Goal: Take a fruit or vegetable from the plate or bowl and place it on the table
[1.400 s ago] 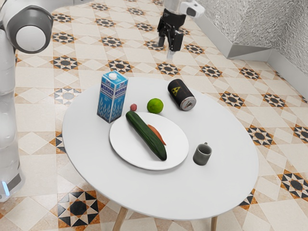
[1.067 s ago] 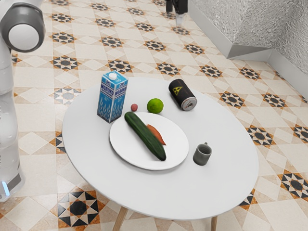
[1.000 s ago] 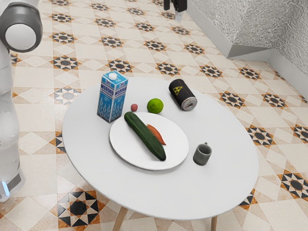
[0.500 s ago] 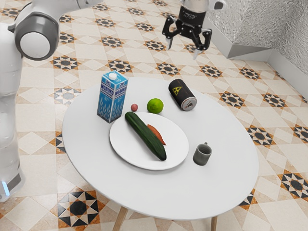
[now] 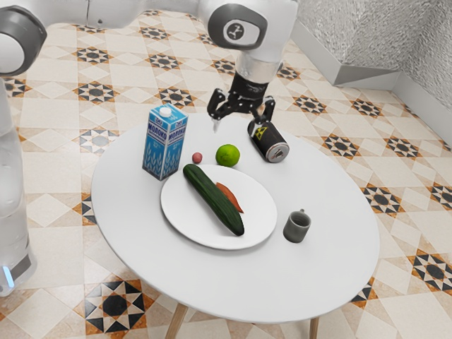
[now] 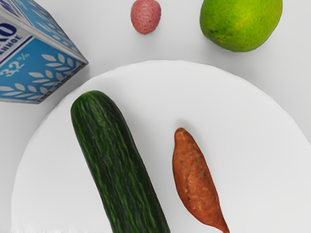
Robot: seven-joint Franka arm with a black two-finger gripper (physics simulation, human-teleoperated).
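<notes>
So the cucumber (image 6: 116,165) and the sweet potato (image 6: 194,179) were both sitting on the white plate (image 5: 180,219), side by side with a bit of bare plate between them. The gripper (image 5: 235,130) was up in the air past the lime (image 5: 227,156), fingers spread apart, nothing in them. Just off the plate: that lime, a little pink fruit (image 5: 197,157) and an upright milk carton (image 5: 164,152). A black can (image 5: 271,145) lay on its side farther out, and a gray mug (image 5: 296,227) stood near the plate, all on the round table (image 5: 311,282).
</notes>
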